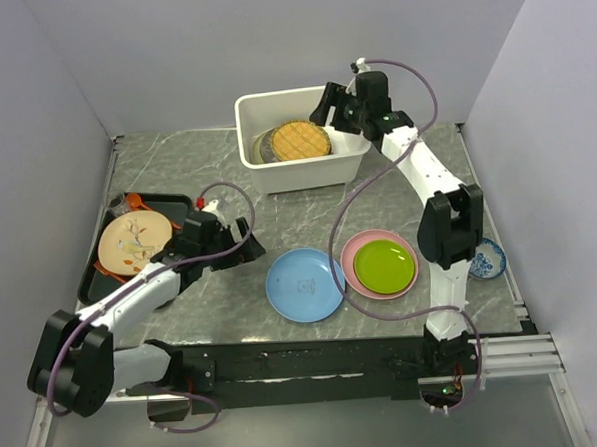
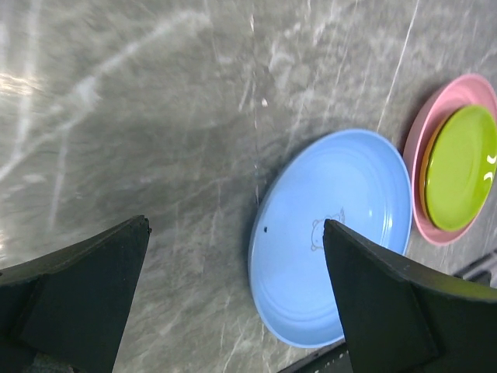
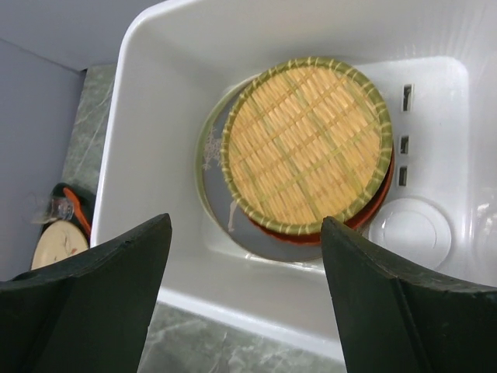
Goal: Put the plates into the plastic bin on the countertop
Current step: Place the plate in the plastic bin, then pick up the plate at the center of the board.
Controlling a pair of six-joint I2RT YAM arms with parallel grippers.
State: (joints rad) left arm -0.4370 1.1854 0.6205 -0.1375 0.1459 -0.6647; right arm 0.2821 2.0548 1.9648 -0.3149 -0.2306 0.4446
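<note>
- We see the yellow woven disc (image 3: 307, 140) stacked on a red plate (image 3: 365, 218) and a grey plate (image 3: 223, 198) inside the plastic bin (image 3: 155, 116), on the far side of the countertop (image 2: 155, 116).
- The right gripper (image 3: 245, 233) hangs over that stack, jaws spread wide, grasping nothing.
- The left gripper (image 2: 235, 225), spread wide and empty, hovers beside the blue plate (image 2: 334, 233), whose small printed figure we cannot read.
- The lime green plate (image 1: 384, 265) rests on the pink plate (image 1: 351, 249).

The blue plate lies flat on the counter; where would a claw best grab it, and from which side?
Take the blue plate by its rim, probably at the left edge in the top view, facing the open left gripper. It lies flat, so only that thin lip offers a pinch. Its right edge sits close beside the pink plate, leaving little room.
</note>
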